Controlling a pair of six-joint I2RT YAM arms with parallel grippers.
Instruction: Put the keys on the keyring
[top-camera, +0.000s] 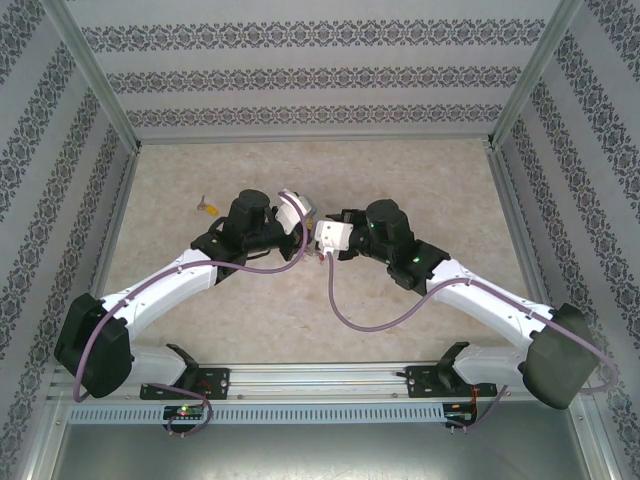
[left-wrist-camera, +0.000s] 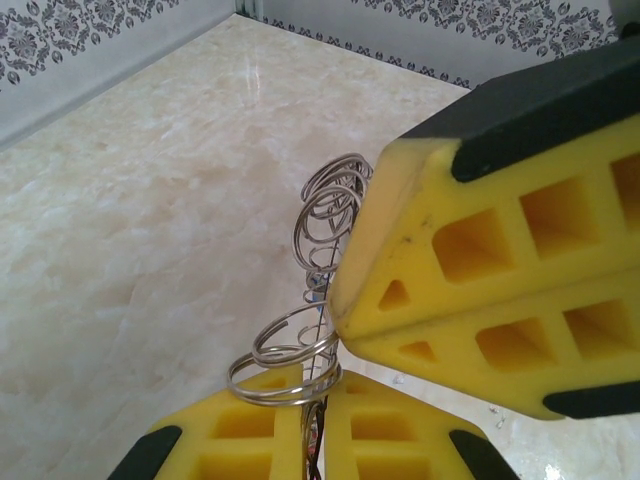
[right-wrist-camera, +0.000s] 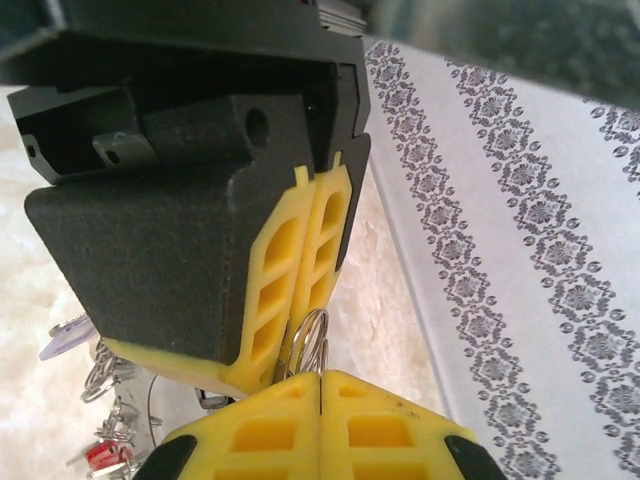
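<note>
Left gripper (left-wrist-camera: 318, 415) and right gripper (right-wrist-camera: 320, 388) both clamped on the keyring (left-wrist-camera: 325, 215), but one key (top-camera: 207, 207) sits loose far left, not threaded yet.

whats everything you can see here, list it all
key: one, silver with a yellow head, lying on the table's far left, apart from both arms
keyring bunch: one, grey-silver wire rings stacked together, held up over mid table between the grippers
red tag: one, red, hanging low on the bunch among small silver bits too blurred to count
pale tag: one, whitish, beside the bunch
table: one, beige marble look
walls: three, white with grey floral stripes, around the table
arms: two, white and black, reaching in from the near edge
left gripper: one, yellow fingers, shut on the keyring bunch
right gripper: one, yellow fingers, shut on the keyring bunch
</note>
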